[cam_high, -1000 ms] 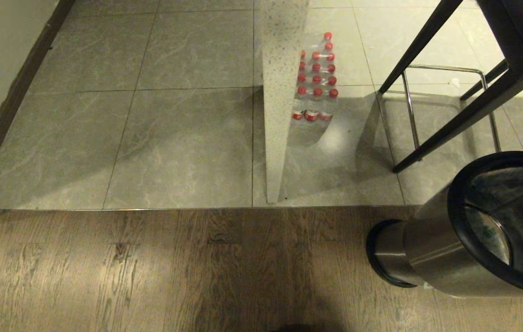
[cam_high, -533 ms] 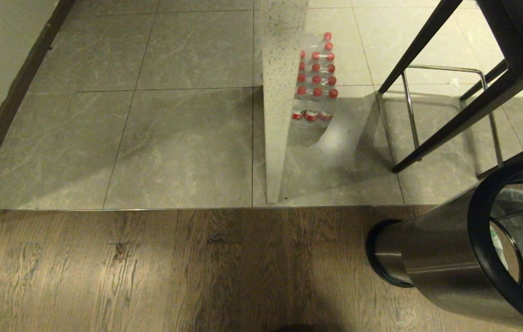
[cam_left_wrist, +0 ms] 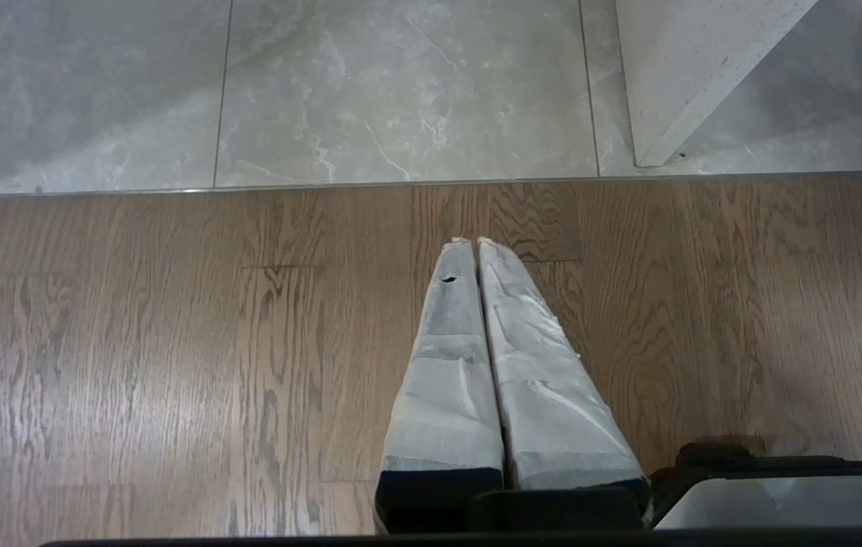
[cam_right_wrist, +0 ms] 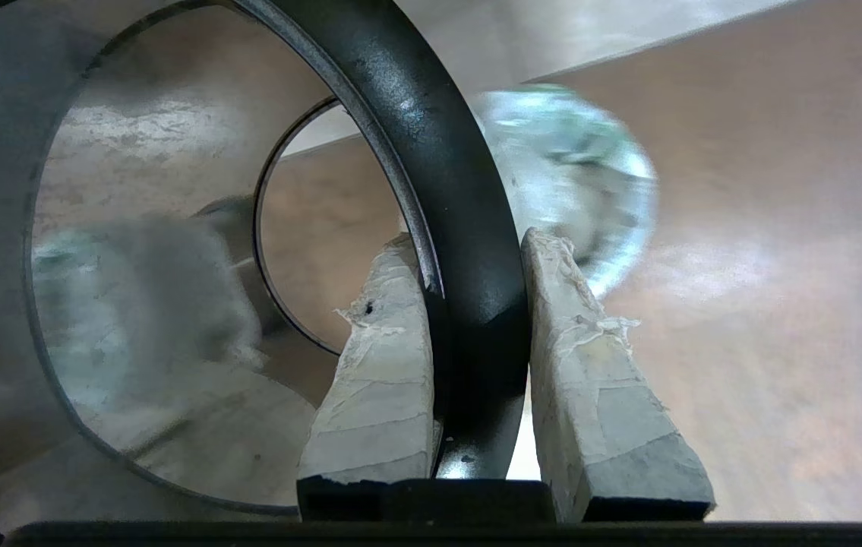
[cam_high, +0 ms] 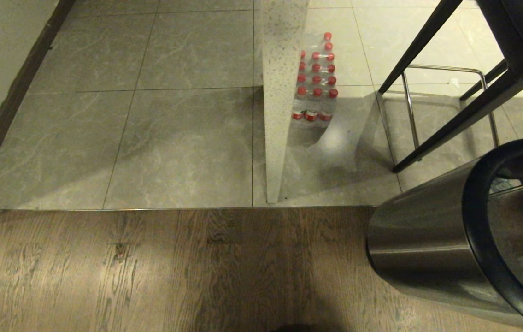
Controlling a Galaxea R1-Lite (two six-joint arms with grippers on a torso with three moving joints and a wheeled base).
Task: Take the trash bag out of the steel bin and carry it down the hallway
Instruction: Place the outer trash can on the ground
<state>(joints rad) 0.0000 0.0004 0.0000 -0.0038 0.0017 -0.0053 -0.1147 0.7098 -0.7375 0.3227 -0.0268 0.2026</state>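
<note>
Steel bin [cam_high: 427,244]: tilted; black rim pinched by right gripper [cam_right_wrist: 476,251]. Left gripper [cam_left_wrist: 474,243]: jaws pressed together above wood floor [cam_left_wrist: 134,365].

One steel bin [cam_high: 427,249], one trash bag [cam_right_wrist: 575,167], one shrink-wrapped pack of bottles [cam_high: 315,78], two robot hands

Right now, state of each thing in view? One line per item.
steel bin: tipped, lifted by its black rim, open end toward the camera.
right gripper: shut on the bin's rim, one finger inside and one outside.
trash bag: blurred, partly outside the bin's rim.
left gripper: shut, empty, above the wood floor.
pack of water bottles: upright, capped, beside the speckled panel.
</note>
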